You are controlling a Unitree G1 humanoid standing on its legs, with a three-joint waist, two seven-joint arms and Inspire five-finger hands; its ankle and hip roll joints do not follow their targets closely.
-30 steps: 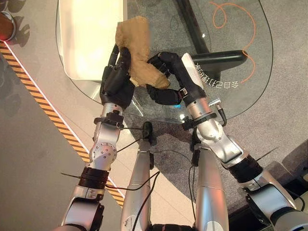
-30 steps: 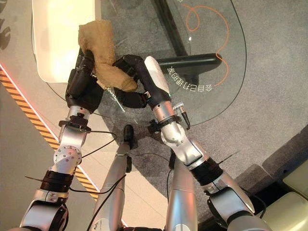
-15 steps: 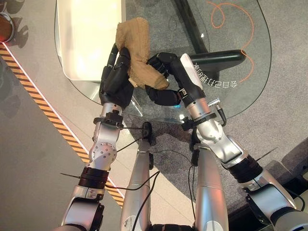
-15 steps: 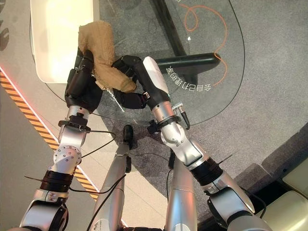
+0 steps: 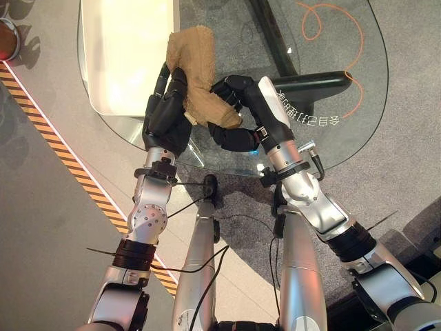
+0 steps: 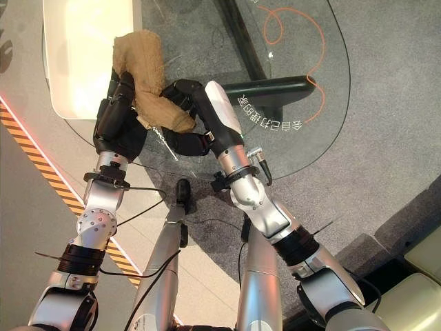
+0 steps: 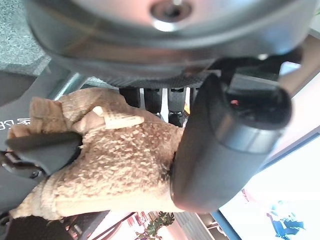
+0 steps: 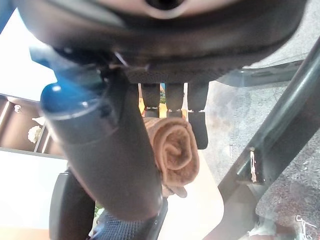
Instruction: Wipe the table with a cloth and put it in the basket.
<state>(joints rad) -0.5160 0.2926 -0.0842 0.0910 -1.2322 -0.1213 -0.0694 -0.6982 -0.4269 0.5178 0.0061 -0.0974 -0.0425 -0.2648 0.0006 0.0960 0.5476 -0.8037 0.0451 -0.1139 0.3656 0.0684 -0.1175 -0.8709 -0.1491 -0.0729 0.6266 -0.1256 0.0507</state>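
Tan cloth (image 5: 196,83) gripped by right hand (image 5: 238,114), apparently left hand (image 5: 165,114) too.

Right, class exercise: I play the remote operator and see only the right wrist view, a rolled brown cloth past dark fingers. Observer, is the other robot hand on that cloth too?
Observer: Yes. The left robot hand has its thumb and fingers closed on the cloth.
Operator: Where is the cloth?
Observer: Over the near edge of the glass table, bunched between both hands, with the right robot hand curled round its lower end.
Operator: Any basket close by?
Observer: I can't make one out.
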